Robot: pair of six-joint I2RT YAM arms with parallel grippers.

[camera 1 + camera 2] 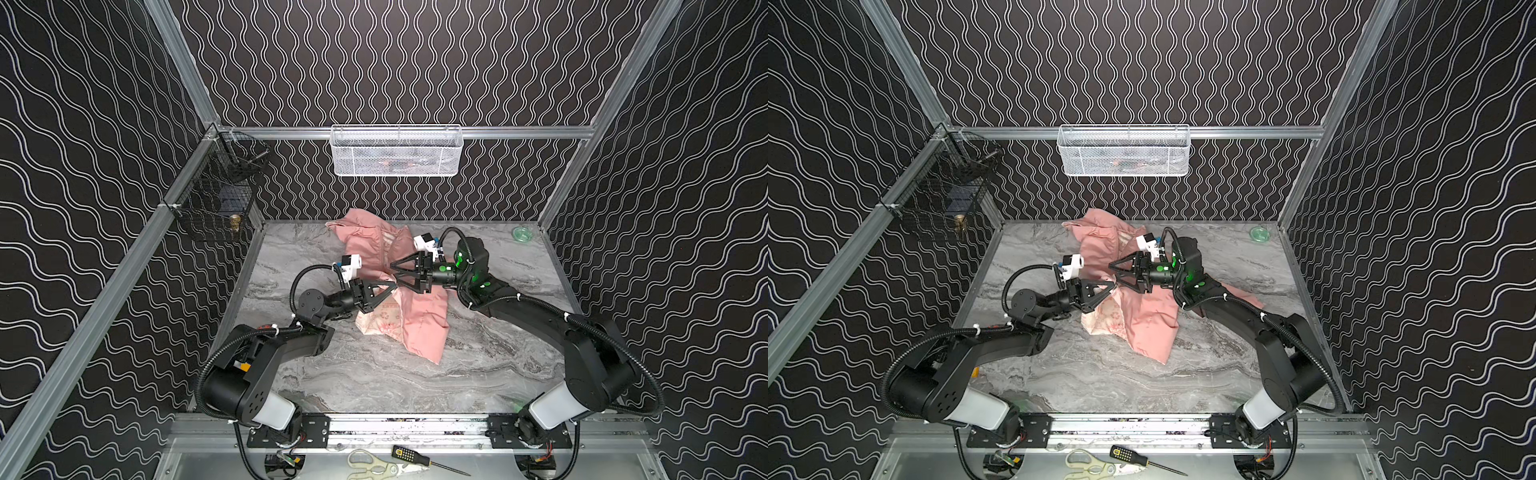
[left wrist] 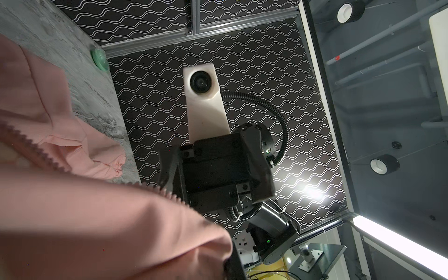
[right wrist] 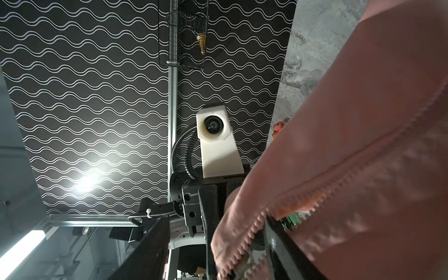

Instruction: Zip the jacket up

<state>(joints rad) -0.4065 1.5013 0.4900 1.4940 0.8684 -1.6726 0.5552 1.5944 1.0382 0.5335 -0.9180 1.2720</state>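
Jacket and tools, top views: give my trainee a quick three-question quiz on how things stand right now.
1. True or false: the jacket is fully zipped.
2. Which tool has its jaws apart? A) left tool B) right tool C) neither
3. Fill in: the mesh basket on the back wall is ___ in colour.

Key: 1 false, since separated zipper teeth show in the wrist views; 2 B; 3 white.

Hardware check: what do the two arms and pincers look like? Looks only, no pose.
The left arm and right arm are matte black, with white base segments and ribbed black cable conduit. The left pincer and right pincer have black triangular open-frame fingers and white wrist camera housings. Green lights glow on the right arm.
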